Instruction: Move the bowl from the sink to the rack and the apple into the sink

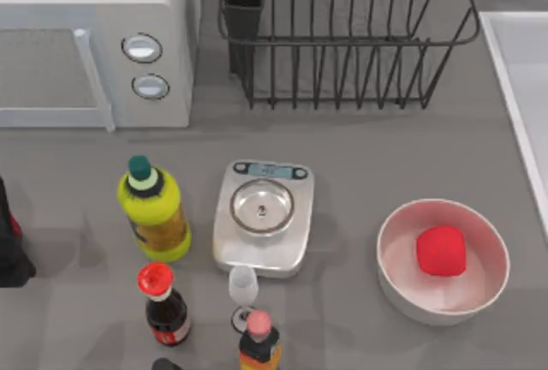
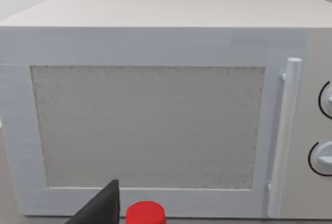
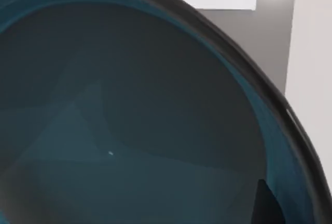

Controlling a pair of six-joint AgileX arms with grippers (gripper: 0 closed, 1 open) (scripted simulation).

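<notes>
A matte grey table holds the wire rack; the sink lies right. The blocky apple sits in a white bowl. The glossy teal bowl is close under the right wrist; neither gripper's opening can be told.

**A rendered kitchen counter**

You are looking at a kitchen, drawn in simulation. A grey counter carries a white microwave with two round dials and a bar handle at the back left; your left wrist camera faces its speckled door. Beside it stands a black wire dish rack with a square cup at one corner. The pale rim of a sink runs along the right edge. Nearer you sit a steel kitchen scale, a yellow-green bottle, two dark sauce bottles, and a white bowl holding a red apple.
</notes>
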